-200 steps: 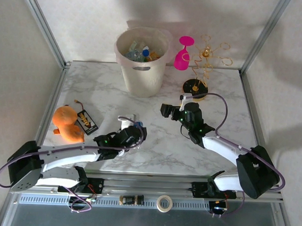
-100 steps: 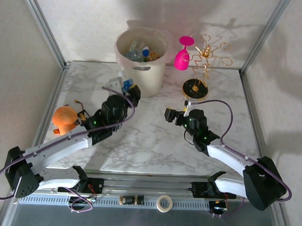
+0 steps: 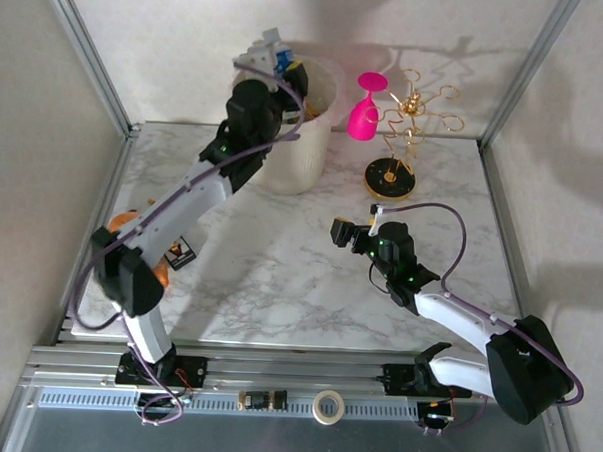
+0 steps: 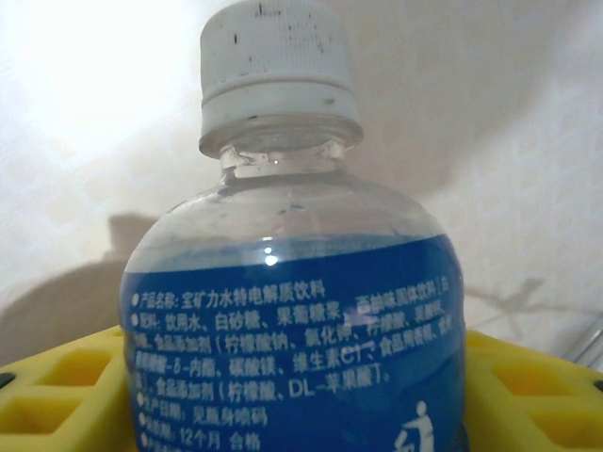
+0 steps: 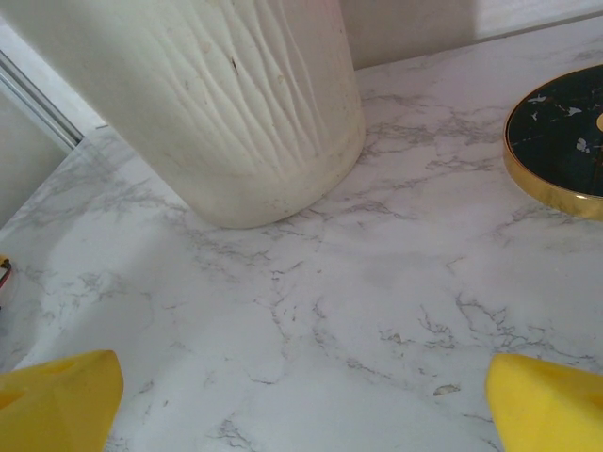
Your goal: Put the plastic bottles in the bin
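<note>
The white marble-patterned table top lay mostly bare across its middle and near side, bounded by metal frame posts at the left and right edges and pale walls behind. At its far edge stood the tall round cream-white plastic bin, tapering toward its foot; in the right wrist view its ribbed wall rose from the marble with open surface in front of it.

The left arm reached from the near left corner diagonally up to the bin, and the left gripper hung over the bin's left rim. Its yellow pads were clenched on either side of a small clear plastic bottle with a blue label and a white cap, the label sitting between the pads and the cap pointing away from the wrist. From above, that bottle sat above the rim, near the back wall.

The right gripper hovered low over the table's middle, well apart from the bin, its yellow fingers spread wide with only marble between them.

Right of the bin stood the gold wire stand on a black round base, with the pink goblet between the two. The orange plush toy lay at the left edge, partly hidden by the left arm.
</note>
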`<state>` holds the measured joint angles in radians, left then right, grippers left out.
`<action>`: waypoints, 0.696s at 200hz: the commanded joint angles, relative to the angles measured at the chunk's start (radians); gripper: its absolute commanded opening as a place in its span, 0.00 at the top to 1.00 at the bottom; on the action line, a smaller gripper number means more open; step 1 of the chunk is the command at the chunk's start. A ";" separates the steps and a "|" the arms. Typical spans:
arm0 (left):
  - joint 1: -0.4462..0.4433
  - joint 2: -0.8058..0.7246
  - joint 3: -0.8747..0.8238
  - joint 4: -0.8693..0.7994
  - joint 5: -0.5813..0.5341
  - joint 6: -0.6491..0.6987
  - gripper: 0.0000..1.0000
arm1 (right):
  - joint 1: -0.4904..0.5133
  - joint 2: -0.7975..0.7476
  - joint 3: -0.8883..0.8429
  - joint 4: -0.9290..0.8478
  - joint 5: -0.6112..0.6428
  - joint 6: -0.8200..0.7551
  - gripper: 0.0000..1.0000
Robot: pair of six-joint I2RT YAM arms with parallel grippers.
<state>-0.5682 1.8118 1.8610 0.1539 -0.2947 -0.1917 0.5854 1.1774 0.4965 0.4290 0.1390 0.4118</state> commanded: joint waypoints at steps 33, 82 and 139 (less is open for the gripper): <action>0.030 0.389 0.532 -0.209 0.099 0.044 0.54 | 0.003 -0.041 -0.001 -0.029 0.014 0.003 0.01; 0.054 0.520 0.616 -0.172 0.091 0.008 0.52 | 0.002 -0.062 -0.009 -0.050 0.019 0.018 0.01; 0.071 0.529 0.616 -0.154 0.138 -0.025 0.00 | 0.002 -0.076 -0.006 -0.069 0.027 0.016 0.01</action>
<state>-0.5022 2.3573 2.4317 -0.0273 -0.1860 -0.2058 0.5854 1.1202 0.4965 0.3744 0.1390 0.4164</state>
